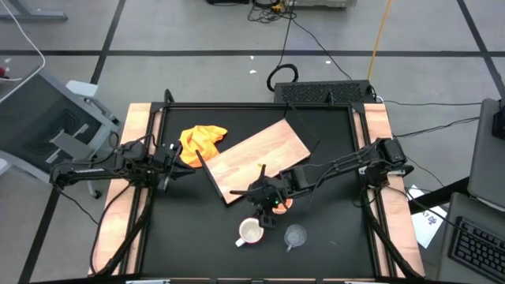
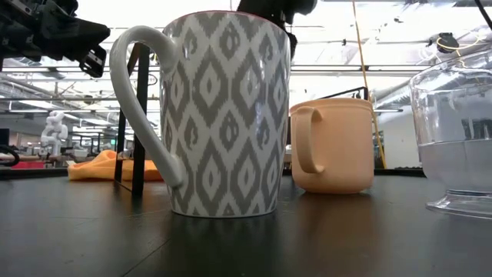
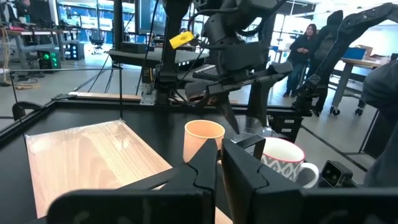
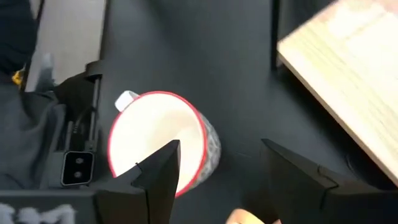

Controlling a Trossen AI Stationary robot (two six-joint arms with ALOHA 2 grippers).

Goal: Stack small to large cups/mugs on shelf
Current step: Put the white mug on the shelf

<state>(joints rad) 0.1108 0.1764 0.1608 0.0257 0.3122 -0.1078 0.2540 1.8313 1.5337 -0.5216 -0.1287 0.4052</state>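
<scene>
A white patterned mug (image 1: 250, 231) stands upright on the black tabletop near the front, and it is large in the low view (image 2: 223, 115). A yellow-orange mug (image 1: 282, 204) stands just behind it, and a clear glass cup (image 1: 295, 235) stands to its right. The wooden board (image 1: 256, 158) is a shelf top raised on black legs, slanted mid-table. My right gripper (image 1: 268, 201) hovers open above the mugs, with the white mug (image 4: 158, 140) ahead of its fingers and the orange mug's rim (image 4: 239, 216) below. My left gripper (image 3: 217, 165) is shut and empty at the board's left side.
A yellow-orange cloth (image 1: 201, 142) lies crumpled on the tabletop at the board's far left corner. Wooden side rails (image 1: 138, 158) and a black frame border the table. A person (image 3: 305, 46) stands in the room beyond. Bare black tabletop (image 1: 189, 229) lies at the front left.
</scene>
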